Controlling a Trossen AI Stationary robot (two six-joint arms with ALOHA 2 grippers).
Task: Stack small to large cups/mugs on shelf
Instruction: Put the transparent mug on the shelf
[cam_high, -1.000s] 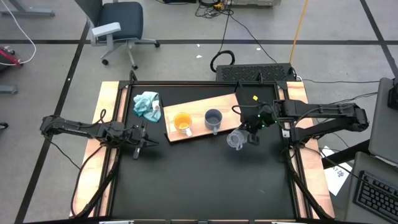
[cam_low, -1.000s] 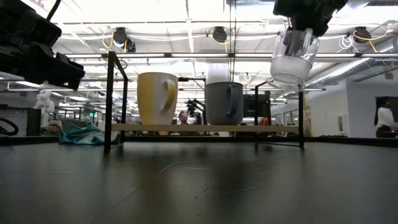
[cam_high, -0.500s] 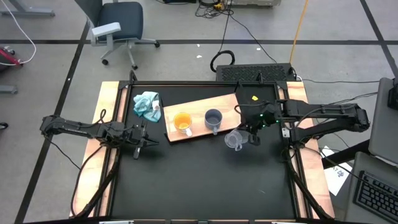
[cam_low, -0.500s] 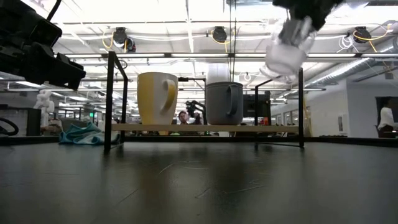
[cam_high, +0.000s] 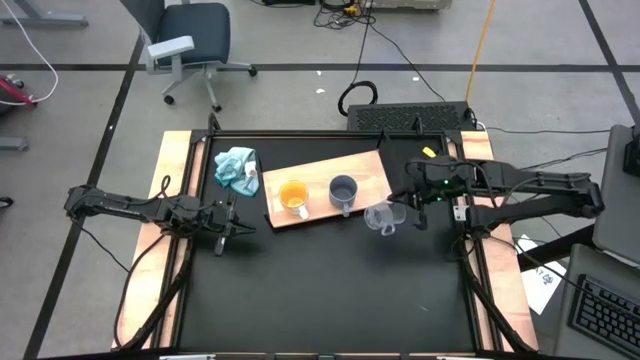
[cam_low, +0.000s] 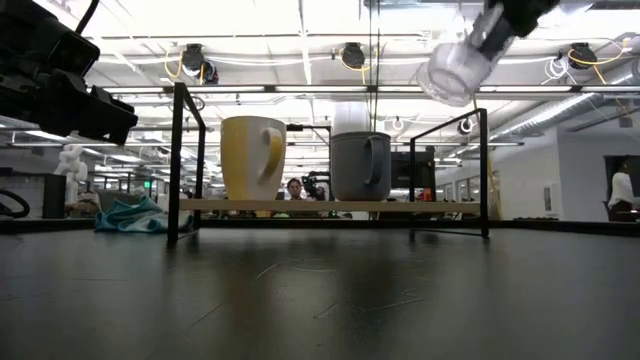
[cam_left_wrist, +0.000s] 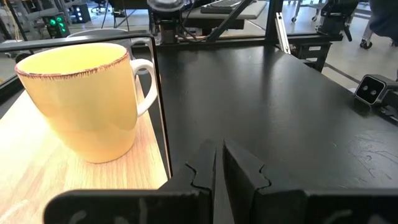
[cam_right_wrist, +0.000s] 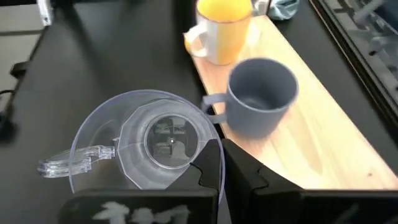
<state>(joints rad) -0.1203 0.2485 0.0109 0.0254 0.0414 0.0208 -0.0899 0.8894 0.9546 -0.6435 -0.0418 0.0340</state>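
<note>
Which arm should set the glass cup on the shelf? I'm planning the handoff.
Right: the right gripper already holds the glass cup aloft beside the shelf; the left gripper waits shut, far side.

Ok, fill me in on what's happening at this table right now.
The right gripper holds the clear glass cup by its rim, raised in the air and tilted, beside the right end of the shelf. The orange mug and the grey-blue mug already stand upright side by side on the shelf, apart from each other. The left gripper waits shut over the black tabletop, left of the shelf. A light-blue cloth lies near the shelf's left end.
</note>
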